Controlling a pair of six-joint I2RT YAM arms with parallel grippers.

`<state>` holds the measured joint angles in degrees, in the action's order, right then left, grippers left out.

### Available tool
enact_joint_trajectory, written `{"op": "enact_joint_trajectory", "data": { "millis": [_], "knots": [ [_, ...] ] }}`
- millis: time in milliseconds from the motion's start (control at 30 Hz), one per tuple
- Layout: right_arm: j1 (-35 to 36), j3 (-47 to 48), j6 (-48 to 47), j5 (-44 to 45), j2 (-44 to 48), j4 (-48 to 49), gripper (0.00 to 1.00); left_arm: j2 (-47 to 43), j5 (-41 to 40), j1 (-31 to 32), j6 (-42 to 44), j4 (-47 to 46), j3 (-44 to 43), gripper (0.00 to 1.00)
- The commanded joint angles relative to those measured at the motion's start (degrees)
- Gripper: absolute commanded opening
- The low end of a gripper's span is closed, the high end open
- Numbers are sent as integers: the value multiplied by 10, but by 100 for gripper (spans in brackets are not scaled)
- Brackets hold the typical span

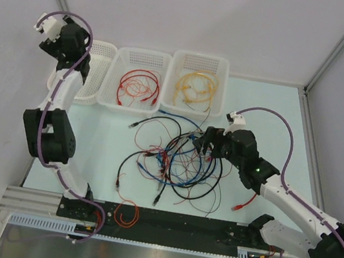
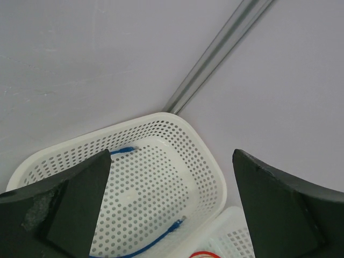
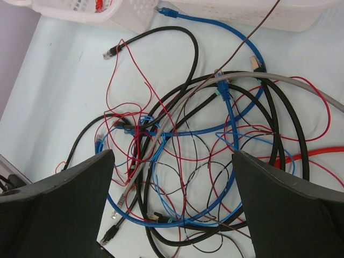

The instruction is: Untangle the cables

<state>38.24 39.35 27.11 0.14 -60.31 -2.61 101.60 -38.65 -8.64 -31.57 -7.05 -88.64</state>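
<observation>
Fingers [image 3: 64, 204] of the right gripper [image 3: 173, 156] were seen spread wide with nothing held between them, poised above the tangle [image 1: 180, 160] of cables in the middle of the table [image 1: 266, 111]. Directly under the opening a blue cable [image 3: 232, 123], a thick black cable [image 3: 193, 54], a grey cable [image 3: 301, 86] and thin red wires [image 3: 109, 86] were found crossed over one another. They were so closely knotted that no single strand could be judged free. The left gripper [image 2: 172, 156] was likewise held fully open and empty, raised well apart from the heap above the left basket [image 2: 207, 150], in which a blue lead [image 2: 161, 236] had been laid. Red cables [image 1: 136, 87] were lying in the middle basket [image 1: 146, 54] and yellow cables [image 1: 191, 87] in the right basket [image 1: 199, 57]; an orange loop [image 1: 115, 212] was left at the near edge. Risk was judged to lie chiefly in the pick. If the fingers were closed where strands overlap, two or three could be caught together and the whole knot dragged, tightened, or pulled off the table. A thin red wire could also be slipped out of a shallow pinch. A plug end could be snagged on a neighbouring loop as it was lifted, so a hold near a strand's free end was judged the safer one.
</observation>
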Motion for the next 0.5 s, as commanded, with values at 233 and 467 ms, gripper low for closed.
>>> {"op": "enact_joint_trajectory", "data": {
  "millis": [233, 467],
  "knots": [
    [-20, 5, 18, 50, 33, 48, 99, -198, 102, 160, -2, 19, 113, 99],
    [-83, 5, 88, 45, -52, 123, 90, -308, 168, 326, -54, 32, 293, 98]
  ]
}}
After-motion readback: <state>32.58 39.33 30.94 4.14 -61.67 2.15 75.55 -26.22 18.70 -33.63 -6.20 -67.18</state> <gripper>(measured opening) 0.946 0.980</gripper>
